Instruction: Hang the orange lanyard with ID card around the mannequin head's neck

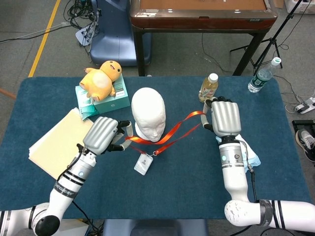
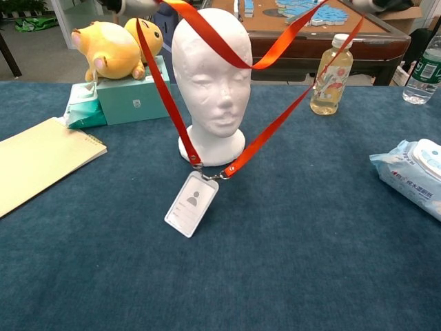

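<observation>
On the blue counter point(image 1: 275, 147), a white mannequin head point(image 1: 148, 113) stands upright near the middle as two robot hands hold an orange lanyard point(image 2: 207, 38) stretched in front of it. At left, the left hand point(image 1: 104, 136) pinches one end of the loop; at right, the right hand point(image 1: 224, 117) grips the other end beside a bottle of yellow drink point(image 1: 208, 88). From the chest camera, the strap crosses the mannequin's forehead, not its neck, and two lengths slant down to a clip just in front of the base. An ID card point(image 2: 191, 204) hangs tilted from that clip, above the cloth. Far left, a yellow plush toy point(image 1: 101, 78) lies on a teal box point(image 1: 109, 101), with a notepad point(image 1: 55, 144) nearer. A wipes pack point(image 2: 413, 174) lies at right.
</observation>
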{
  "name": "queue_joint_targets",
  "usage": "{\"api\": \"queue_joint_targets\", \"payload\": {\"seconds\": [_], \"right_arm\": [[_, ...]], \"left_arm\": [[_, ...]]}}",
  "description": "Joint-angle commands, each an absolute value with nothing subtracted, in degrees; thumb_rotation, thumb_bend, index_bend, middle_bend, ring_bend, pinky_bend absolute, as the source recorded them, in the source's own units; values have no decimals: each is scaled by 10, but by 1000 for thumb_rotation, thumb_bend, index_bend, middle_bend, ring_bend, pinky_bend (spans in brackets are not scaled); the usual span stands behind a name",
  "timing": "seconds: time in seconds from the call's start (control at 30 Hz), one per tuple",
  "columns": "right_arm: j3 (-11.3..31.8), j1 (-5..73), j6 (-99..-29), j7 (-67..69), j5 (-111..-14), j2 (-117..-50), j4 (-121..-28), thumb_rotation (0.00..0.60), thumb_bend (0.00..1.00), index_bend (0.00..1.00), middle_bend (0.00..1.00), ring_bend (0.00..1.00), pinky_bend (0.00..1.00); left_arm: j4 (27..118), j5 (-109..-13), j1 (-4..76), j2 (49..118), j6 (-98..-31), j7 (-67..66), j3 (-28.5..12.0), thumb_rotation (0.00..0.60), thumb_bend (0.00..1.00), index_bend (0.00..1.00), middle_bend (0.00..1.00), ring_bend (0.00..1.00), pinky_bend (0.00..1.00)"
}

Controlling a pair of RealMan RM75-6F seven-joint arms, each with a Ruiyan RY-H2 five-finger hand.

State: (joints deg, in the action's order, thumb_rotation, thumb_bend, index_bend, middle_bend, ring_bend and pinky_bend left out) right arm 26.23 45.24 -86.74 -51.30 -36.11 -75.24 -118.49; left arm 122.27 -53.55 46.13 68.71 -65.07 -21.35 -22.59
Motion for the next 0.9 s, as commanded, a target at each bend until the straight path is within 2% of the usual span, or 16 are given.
{"api": "queue_joint_targets", "payload": {"seconds": [0.03,0.3,0.9], "right_arm": [[268,460,-864,-510,-351,-751,-1174,600,466,619,474,348,410],[285,487,-851,-498,-311,-770,-1137,600,466,619,468,348,410],[325,539,-845,-491,-233,-793,-1068,600,466,619,459,348,410]], "left_arm": [[1205,-503,486,703,-653,-230,-237,600,358,714,1000,1000,1000],[1151,-418,532,731,-657,-249,-257,600,358,714,1000,1000,1000],[1062,-312,574,740,-651,-218,-296,600,358,715,1000,1000,1000]]}}
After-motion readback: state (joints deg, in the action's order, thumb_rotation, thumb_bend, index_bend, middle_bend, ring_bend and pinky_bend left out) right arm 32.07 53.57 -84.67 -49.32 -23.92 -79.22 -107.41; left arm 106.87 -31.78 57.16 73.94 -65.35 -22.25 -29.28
